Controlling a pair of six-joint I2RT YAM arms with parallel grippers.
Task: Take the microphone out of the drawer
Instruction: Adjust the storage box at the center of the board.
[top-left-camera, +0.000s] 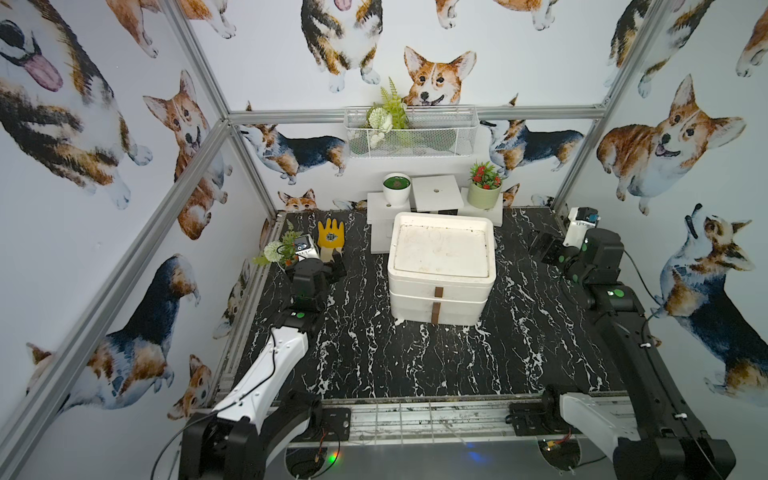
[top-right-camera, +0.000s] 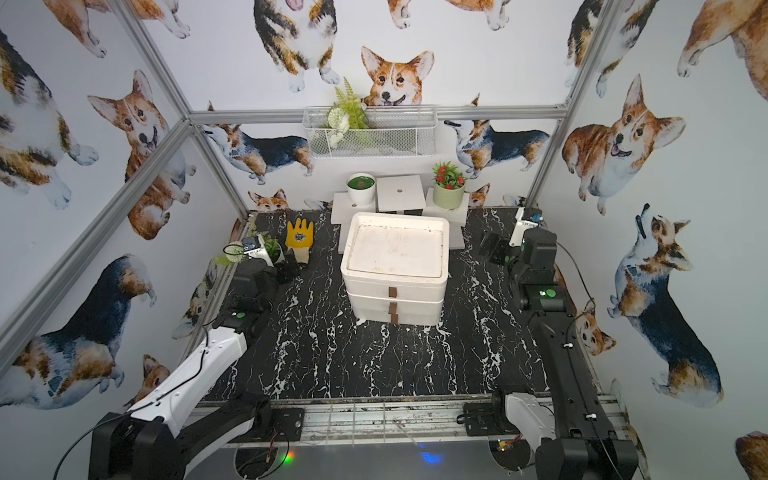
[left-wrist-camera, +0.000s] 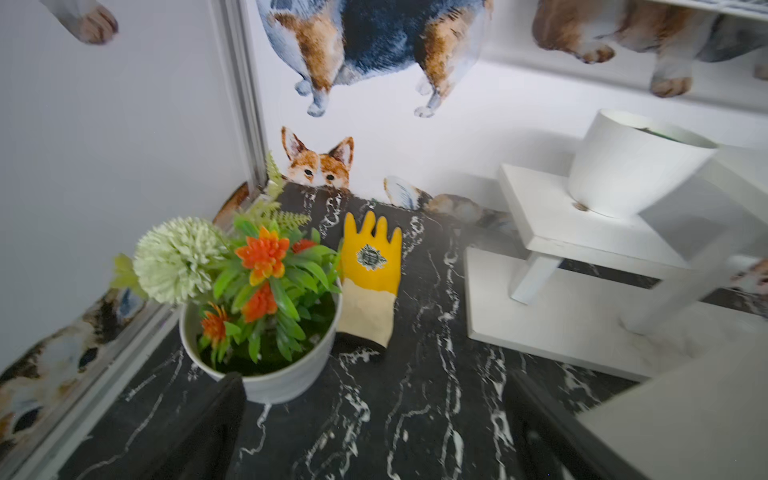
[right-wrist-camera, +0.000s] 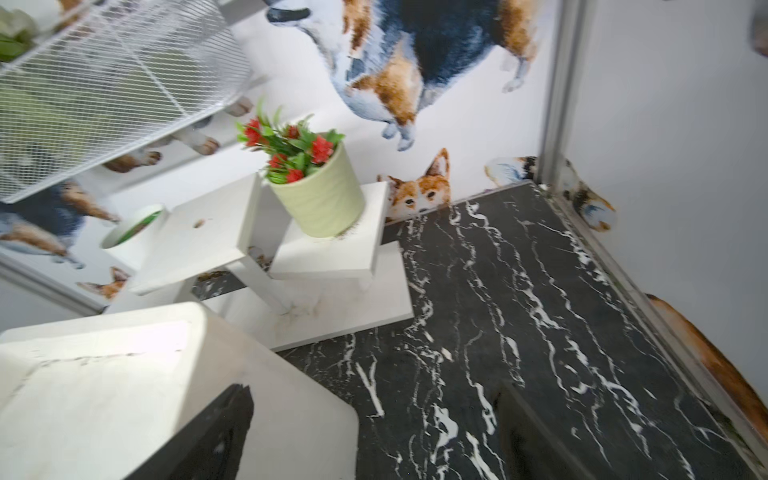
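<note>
White and shut tight, the two-drawer unit stands mid-table with both fronts flush. The microphone shows in no view. It is presumably inside one of the drawers, but which one cannot be told, nor how its long axis lies.

Two brown strips, the upper handle and the lower handle, stand upright one above the other on the front face. That face is turned toward the arms' bases, so the drawers likely slide out that way.

The right claw hovers just beside the unit's far right corner, jaws wide apart and empty. In its wrist view one finger overlaps the unit's lid. From this claw the handles lie to its left and back toward its own base, round the corner of the unit.

The left claw, jaws likewise spread on nothing, hangs near a flower pot and a yellow glove. From it the handles lie to its right and back toward its base, across bare black marble table.

Neither claw is plainly nearer the handles, though the right is closer to the unit itself. Either would probably have to draw back and drop before pinching a strip.
</note>
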